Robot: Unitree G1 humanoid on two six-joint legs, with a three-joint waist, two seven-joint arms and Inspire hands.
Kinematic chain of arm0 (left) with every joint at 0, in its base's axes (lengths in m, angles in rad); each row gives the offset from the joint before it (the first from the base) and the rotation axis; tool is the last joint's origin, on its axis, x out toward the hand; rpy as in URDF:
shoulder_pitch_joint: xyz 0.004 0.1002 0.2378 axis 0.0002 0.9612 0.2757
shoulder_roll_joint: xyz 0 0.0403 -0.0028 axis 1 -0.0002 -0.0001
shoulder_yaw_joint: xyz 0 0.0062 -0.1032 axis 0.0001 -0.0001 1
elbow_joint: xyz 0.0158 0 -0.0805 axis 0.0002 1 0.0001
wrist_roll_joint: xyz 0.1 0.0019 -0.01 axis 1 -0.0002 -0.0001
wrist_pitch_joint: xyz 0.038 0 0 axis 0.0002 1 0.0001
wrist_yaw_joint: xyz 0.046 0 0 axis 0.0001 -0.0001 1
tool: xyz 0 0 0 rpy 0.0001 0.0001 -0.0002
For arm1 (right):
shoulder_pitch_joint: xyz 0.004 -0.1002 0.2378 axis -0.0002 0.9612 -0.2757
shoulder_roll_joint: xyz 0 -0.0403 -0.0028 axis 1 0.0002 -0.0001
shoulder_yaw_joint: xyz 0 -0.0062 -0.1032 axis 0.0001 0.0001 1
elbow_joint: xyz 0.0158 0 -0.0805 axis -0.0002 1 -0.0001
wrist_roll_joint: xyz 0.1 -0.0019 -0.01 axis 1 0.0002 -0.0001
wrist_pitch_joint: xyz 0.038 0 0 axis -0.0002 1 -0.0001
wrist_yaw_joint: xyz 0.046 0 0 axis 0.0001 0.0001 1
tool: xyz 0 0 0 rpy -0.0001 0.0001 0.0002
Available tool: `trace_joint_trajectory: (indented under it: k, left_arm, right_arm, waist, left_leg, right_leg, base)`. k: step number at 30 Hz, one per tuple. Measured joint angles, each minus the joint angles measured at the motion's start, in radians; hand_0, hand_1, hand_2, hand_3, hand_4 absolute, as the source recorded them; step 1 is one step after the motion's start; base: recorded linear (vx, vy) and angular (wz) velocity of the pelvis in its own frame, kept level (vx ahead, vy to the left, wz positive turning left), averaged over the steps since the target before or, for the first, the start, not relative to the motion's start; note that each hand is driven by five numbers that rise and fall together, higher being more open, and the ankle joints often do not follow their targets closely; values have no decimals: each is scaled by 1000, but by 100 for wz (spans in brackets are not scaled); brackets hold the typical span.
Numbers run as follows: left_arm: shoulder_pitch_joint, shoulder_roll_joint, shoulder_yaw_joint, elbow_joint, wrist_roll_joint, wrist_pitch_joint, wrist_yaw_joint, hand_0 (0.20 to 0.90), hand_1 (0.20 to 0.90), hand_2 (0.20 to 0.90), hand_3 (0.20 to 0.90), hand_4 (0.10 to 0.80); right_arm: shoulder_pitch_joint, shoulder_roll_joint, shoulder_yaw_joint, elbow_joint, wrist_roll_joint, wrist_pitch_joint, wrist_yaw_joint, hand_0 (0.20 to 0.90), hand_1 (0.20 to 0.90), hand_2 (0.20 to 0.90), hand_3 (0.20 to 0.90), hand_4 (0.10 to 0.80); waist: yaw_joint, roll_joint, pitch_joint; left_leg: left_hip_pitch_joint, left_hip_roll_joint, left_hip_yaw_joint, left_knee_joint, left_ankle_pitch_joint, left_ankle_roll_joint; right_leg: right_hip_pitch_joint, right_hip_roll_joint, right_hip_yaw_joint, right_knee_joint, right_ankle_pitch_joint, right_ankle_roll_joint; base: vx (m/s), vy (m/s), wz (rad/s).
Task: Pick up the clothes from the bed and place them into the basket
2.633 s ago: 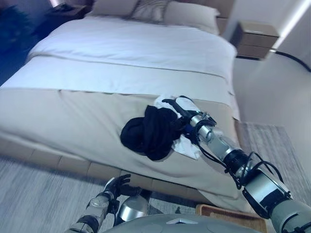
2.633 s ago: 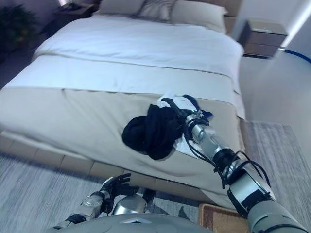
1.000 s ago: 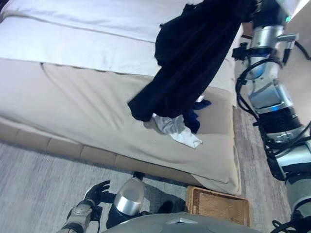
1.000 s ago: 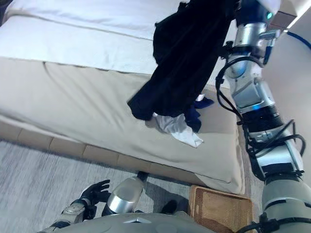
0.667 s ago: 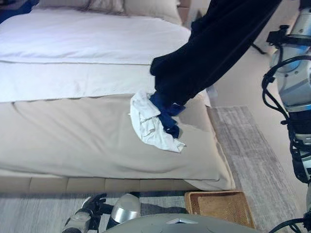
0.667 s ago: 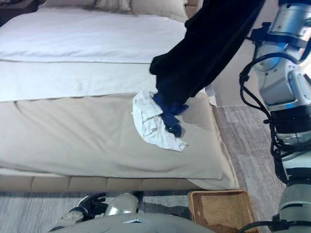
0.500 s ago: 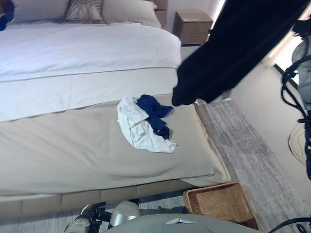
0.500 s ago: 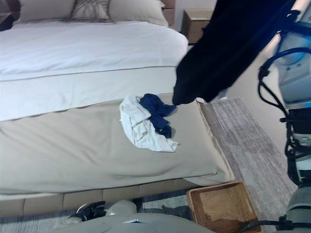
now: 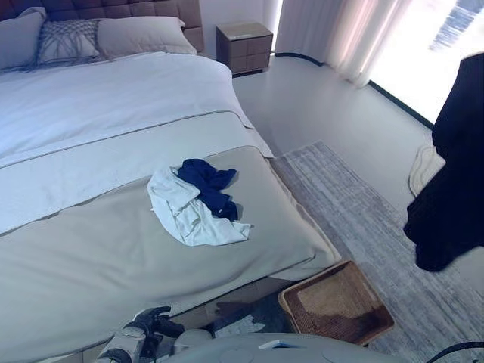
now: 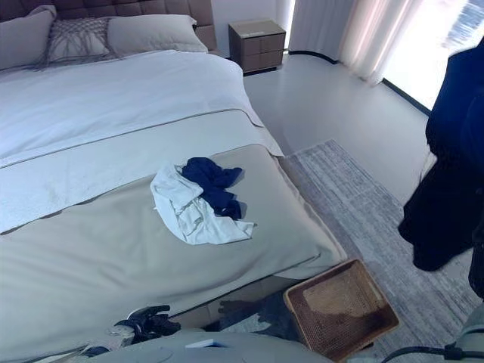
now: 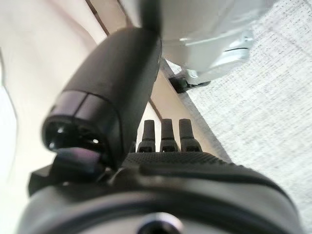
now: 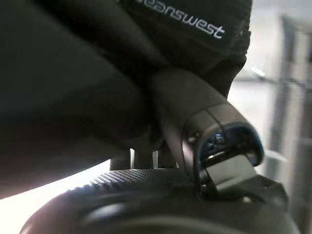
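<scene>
Left hand: hangs low at the foot of the bed, fingers straight and loose, holding nothing.
Bed: beige cover over the near end, white sheet and pillows beyond.
White garment: crumpled on the beige cover, a blue garment lying on its far edge, touching it.
Basket: woven, on the grey rug by the bed's near corner, nothing seen inside.
Black garment: hangs in the air at far right, above the rug, apart from the basket.
Right hand: thumb pressed into the black cloth, clamped on it.
</scene>
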Motion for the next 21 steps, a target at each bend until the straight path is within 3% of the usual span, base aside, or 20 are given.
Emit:
trace_joint_trajectory:
  k: [5,8,15,21]
  left_arm:
    - [-18,-1,1,0,2,-2,-18,900,900,900,900,800]
    - [-11,-2,1,2,2,-3,-19,900,900,900,900,800]
    - [18,-8,4,3,1,-34,-16,900,900,900,900,800]
    - [34,-37,5,2,2,-69,-10,900,900,900,900,800]
  right_arm:
    - [204,63,-15,87,65,70,262,300,300,300,200,100]
    - [316,141,-18,153,62,85,346,300,300,300,200,100]
    - [540,337,-18,166,5,151,419,300,300,300,200,100]
    - [629,401,-10,192,-72,168,472,300,300,300,200,100]
  waist:
    - [-28,0,-1]
    - [-40,4,-3]
    - [-73,47,-8]
    - [-72,77,-2]
  left_leg:
    - [-1,10,26,0,0,0]
    - [-5,16,50,0,0,0]
    - [-15,30,73,0,0,0]
    - [-13,42,83,0,0,0]
  right_leg:
    - [-13,9,29,0,11,-1]
    - [-29,14,50,-1,12,-2]
    - [-52,24,79,-1,27,-1]
    - [-55,29,80,-1,28,-1]
  base:
    - [-17,-57,-16]
    - [-23,-77,-18]
    - [-24,-62,-15]
    - [-7,-45,-2]
